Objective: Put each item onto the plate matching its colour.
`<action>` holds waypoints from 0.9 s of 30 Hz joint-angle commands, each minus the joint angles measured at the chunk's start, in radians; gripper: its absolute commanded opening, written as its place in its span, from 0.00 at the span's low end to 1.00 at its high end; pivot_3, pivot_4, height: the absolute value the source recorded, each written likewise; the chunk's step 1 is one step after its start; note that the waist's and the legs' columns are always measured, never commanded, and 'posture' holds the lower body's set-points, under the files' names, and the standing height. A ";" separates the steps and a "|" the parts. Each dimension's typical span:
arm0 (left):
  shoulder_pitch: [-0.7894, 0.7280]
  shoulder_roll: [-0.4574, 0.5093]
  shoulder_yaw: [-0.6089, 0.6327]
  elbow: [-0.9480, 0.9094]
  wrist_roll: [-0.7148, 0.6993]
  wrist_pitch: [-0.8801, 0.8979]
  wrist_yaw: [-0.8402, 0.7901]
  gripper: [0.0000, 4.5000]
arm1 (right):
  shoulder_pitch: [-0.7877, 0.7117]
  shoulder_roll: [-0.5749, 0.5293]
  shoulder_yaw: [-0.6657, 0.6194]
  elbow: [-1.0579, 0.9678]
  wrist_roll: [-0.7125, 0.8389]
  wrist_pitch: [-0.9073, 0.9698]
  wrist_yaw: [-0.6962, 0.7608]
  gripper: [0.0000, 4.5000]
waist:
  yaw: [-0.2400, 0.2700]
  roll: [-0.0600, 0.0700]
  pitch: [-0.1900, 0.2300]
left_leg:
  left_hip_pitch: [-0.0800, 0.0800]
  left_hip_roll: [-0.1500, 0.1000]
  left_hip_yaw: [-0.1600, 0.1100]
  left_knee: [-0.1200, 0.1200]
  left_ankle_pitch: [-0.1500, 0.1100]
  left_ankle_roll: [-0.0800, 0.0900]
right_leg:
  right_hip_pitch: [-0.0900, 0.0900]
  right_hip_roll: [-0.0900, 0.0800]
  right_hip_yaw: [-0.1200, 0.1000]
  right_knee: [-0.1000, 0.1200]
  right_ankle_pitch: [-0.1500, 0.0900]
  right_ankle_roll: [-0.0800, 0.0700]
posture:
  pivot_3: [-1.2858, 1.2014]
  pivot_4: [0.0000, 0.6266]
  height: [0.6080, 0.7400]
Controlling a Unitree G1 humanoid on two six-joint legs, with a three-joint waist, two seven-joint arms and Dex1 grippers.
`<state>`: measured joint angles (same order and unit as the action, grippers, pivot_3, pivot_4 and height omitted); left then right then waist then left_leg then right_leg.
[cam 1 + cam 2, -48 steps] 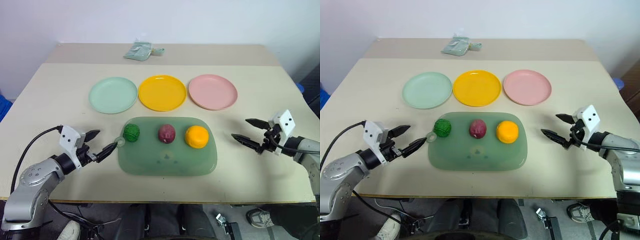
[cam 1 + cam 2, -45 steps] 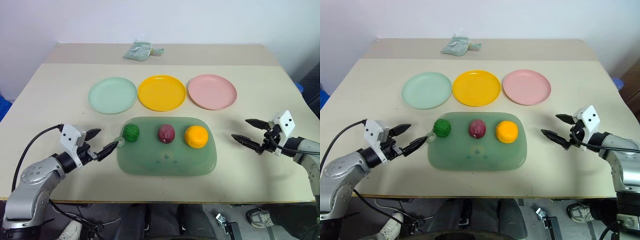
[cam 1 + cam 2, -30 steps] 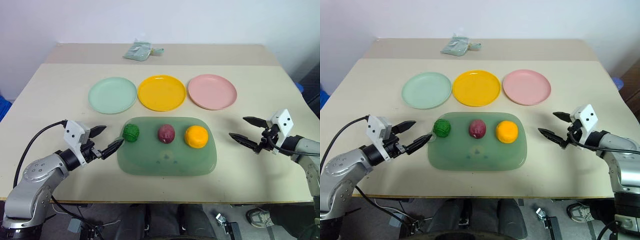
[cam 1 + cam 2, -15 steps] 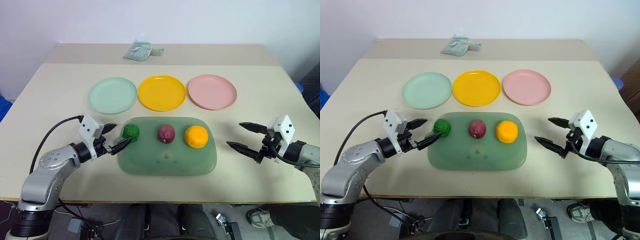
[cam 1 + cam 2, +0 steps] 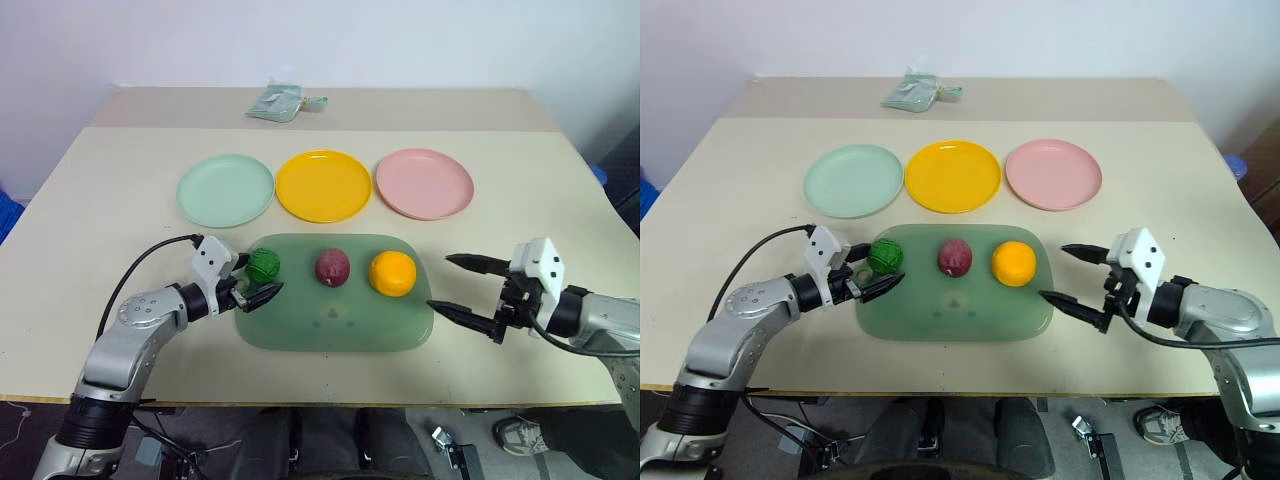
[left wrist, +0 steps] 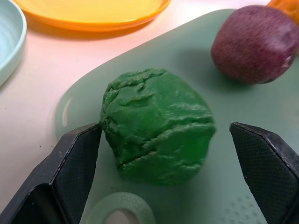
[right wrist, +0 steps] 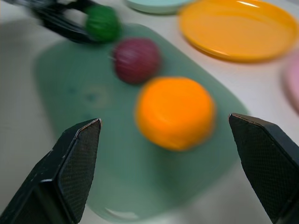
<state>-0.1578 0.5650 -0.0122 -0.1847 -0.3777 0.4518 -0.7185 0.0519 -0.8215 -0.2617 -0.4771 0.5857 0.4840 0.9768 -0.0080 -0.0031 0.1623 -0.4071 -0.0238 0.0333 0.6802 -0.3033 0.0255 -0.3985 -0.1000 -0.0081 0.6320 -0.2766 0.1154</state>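
The left claw point(image 5: 253, 281) reaches low and nearly level from the left side of the tray point(image 5: 335, 328), its fingers spread on both sides of the green ball point(image 5: 263, 265). The right claw point(image 5: 462, 289) points toward the orange fruit point(image 5: 393, 273), fingers spread wide, not touching it. The red-purple fruit point(image 5: 333, 267) lies between them.

No readable text. Embossed lettering on the tray's point(image 5: 330, 325) ring tab point(image 6: 119, 211), far-left corner, too faint to read.
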 commanded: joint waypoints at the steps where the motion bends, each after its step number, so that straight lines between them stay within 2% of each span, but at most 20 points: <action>1: -0.008 -0.006 0.016 0.018 0.012 -0.042 -0.009 0.88 | -0.022 0.006 0.001 -0.038 0.022 0.013 -0.026 1.00 | 0.000 0.000 0.000 | 0.000 0.000 0.000 0.000 0.000 0.000 | 0.000 0.000 0.000 0.000 0.000 0.000 | 0.52 0.24 1.00; 5: -0.019 -0.029 0.054 0.050 -0.005 -0.074 0.005 0.52 | -0.040 0.009 0.009 -0.025 0.017 0.011 -0.042 1.00 | 0.000 0.000 0.000 | 0.000 0.000 0.000 0.000 0.000 0.000 | 0.000 0.000 0.000 0.000 0.000 0.000 | 0.52 0.24 1.00; 10: -0.082 -0.085 0.129 0.098 -0.015 -0.099 0.078 0.52 | -0.065 0.015 0.017 0.003 0.003 -0.004 -0.053 1.00 | 0.002 0.000 0.000 | 0.000 0.000 0.000 0.000 0.000 0.000 | 0.000 0.000 0.000 0.000 0.000 0.000 | 0.52 0.24 1.00; 17: -0.377 -0.180 0.189 0.371 0.133 -0.104 0.443 0.52 | -0.140 0.051 0.071 0.035 -0.014 -0.018 -0.082 1.00 | 0.020 -0.001 0.000 | 0.000 0.000 0.000 0.002 0.000 0.000 | 0.000 0.002 0.000 0.000 0.002 0.003 | 0.52 0.24 1.00; 21: -0.490 -0.209 0.176 0.498 0.169 -0.114 0.501 0.52 | -0.157 0.070 0.093 0.039 -0.028 -0.028 -0.092 1.00 | 0.024 -0.001 0.000 | -0.002 -0.002 0.000 0.003 0.001 0.000 | -0.001 0.003 -0.001 0.001 0.002 0.004 | 0.52 0.24 1.00; 24: -0.532 -0.219 0.178 0.540 0.164 -0.111 0.497 0.76 | -0.148 0.071 0.087 0.036 -0.034 -0.036 -0.100 1.00 | 0.022 -0.002 0.001 | -0.002 -0.002 0.000 0.004 0.001 0.000 | 0.000 0.003 -0.002 0.001 0.003 0.005 | 0.52 0.24 1.00; 26: -0.539 -0.218 0.178 0.545 0.165 -0.113 0.493 0.98 | -0.141 0.070 0.080 0.034 -0.037 -0.037 -0.105 1.00 | 0.021 -0.002 0.001 | -0.002 -0.002 0.000 0.004 0.001 0.000 | -0.001 0.003 -0.002 0.001 0.003 0.005 | 0.52 0.24 1.00; 27: -0.540 -0.217 0.180 0.543 0.167 -0.117 0.496 0.99 | -0.137 0.068 0.075 0.033 -0.037 -0.038 -0.106 1.00 | 0.021 -0.002 0.001 | -0.002 -0.002 0.000 0.004 0.001 0.000 | -0.001 0.003 -0.002 0.001 0.003 0.005 | 0.52 0.24 1.00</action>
<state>-0.6744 0.3395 0.1522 0.3787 -0.2169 0.3583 -0.2232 -0.0871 -0.7569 -0.1612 -0.4268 0.5508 0.4698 0.8744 0.0131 -0.0052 0.1632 -0.4090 -0.0257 0.0335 0.6843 -0.3025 0.0255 -0.3992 -0.0970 -0.0101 0.6329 -0.2739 0.1205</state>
